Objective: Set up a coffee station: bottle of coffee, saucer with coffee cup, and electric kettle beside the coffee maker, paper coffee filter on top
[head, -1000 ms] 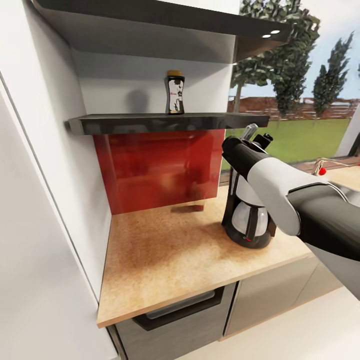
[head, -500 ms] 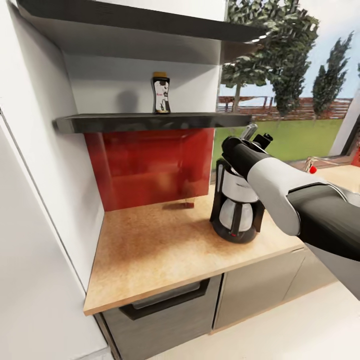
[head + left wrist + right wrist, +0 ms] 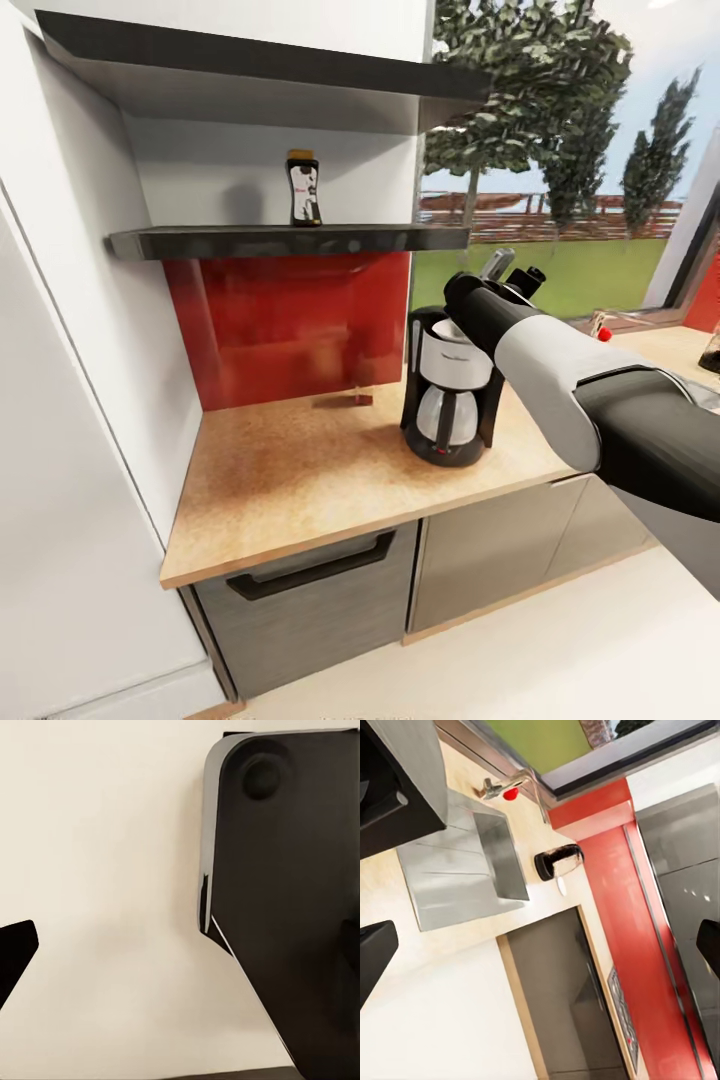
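While my right gripper (image 3: pixel 512 272) hangs raised above the coffee maker (image 3: pixel 450 398), w/ the arm stretched out from my shoulder, I can't tell from the head view how far its jaws stand apart; in the right wrist view the two dark fingertips (image 3: pixel 375 952) sit at opposite edges of the frame, so they're spread wide w/ nothing between them. Coffee maker stands upright on the countertop (image 3: pixel 300 470), just below and slightly left of that gripper, near the counter's front edge. Left of it the wood-tone top is bare except for a small reddish item by the red backsplash (image 3: pixel 290 325), w/ a white wall closing the corner. Bottle of coffee (image 3: pixel 303 188) stands upright on the dark shelf (image 3: pixel 290 240), up and well left of the gripper, apart from the walls. Below the counter edge: a grey drawer (image 3: pixel 300 600) w/ dark handle and a cabinet door. Right wrist view looks over a steel sink (image 3: pixel 472 862), a faucet w/ red knob (image 3: pixel 506 787), and a dark kettle-like item (image 3: pixel 556 861) beside the sink; too small to be sure. Left fingertip (image 3: pixel 15 952) shows against plain pale floor next to a dark body panel (image 3: pixel 292 907); left jaw gap — can't tell.
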Controlling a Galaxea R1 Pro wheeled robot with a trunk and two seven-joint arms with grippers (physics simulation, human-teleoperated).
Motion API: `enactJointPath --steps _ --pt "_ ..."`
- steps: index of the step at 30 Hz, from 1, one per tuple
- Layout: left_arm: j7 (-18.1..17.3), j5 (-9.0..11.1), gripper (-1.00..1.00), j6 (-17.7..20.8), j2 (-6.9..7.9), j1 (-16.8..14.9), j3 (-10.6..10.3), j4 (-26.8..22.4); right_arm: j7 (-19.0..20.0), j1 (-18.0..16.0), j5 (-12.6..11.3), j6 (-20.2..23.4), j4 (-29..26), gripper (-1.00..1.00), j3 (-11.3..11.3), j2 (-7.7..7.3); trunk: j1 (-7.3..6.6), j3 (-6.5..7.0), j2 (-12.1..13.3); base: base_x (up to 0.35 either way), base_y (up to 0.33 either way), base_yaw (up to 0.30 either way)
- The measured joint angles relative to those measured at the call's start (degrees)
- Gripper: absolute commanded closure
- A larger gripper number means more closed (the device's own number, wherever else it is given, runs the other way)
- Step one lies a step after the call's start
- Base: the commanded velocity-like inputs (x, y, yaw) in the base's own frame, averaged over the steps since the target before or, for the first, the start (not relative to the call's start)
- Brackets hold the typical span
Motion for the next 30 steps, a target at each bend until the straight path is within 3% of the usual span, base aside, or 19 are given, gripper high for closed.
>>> enactJointPath --steps 6,9,10,12,14,19,21,24,29,30 --pt "0.00 0.00 -1.00 -0.03 0.00 0.00 0.00 -0.01 0.00 0.01 0.01 0.00 0.02 -1.00 0.00 -0.12 0.00 0.00 0.00 -0.008 -0.005 0.000" --pt "0.00 0.00 -1.00 -0.03 0.03 0.00 0.00 -0.01 0.02 0.00 0.02 0.01 0.09 -1.00 0.03 -1.24 0.00 0.00 0.00 -0.001 -0.001 0.000" --pt "0.00 0.00 -1.00 -0.03 0.05 0.00 0.01 -0.02 0.05 0.01 0.03 0.01 0.11 -1.00 0.04 -2.19 0.00 0.00 0.00 0.000 0.000 0.000" --pt "0.00 0.00 -1.00 -0.03 0.08 0.02 0.01 -0.02 0.34 -0.02 -0.07 -0.06 0.43 -1.00 0.10 -8.12 0.00 0.00 0.00 0.000 0.000 0.000" --pt "0.00 0.00 -1.00 -0.03 0.09 0.01 0.01 -0.01 0.53 0.00 -1.06 -0.12 0.54 -1.00 0.05 -10.50 0.00 0.00 0.00 0.000 0.000 0.000" --pt "0.00 0.00 -1.00 -0.03 0.09 0.01 0.01 0.02 0.77 0.04 -5.21 -0.15 0.61 -1.00 0.05 -15.67 0.00 0.00 0.00 0.000 0.000 0.000" --pt "0.00 0.00 -1.00 -0.04 0.09 0.01 0.01 0.03 0.81 0.04 -6.00 -0.16 0.57 -1.00 0.05 -16.92 0.00 0.00 0.00 0.000 0.000 0.000" --pt "0.00 0.00 -1.00 -0.03 0.09 0.01 0.01 0.06 0.90 0.05 -6.72 -0.25 0.70 -1.00 0.06 -20.78 -0.01 0.00 -0.01 0.000 0.000 0.000" --pt "0.00 0.00 -1.00 -0.04 0.09 0.00 0.00 -0.05 0.94 0.28 -7.44 -0.75 3.81 -1.00 -0.04 -23.83 0.00 -0.01 0.00 0.000 0.000 0.000" --pt "0.00 0.03 -1.00 -0.04 0.09 0.01 0.01 -0.12 1.19 1.08 -8.95 -2.00 5.11 -1.00 -0.27 -24.50 0.00 -0.01 0.00 0.000 0.000 0.000"
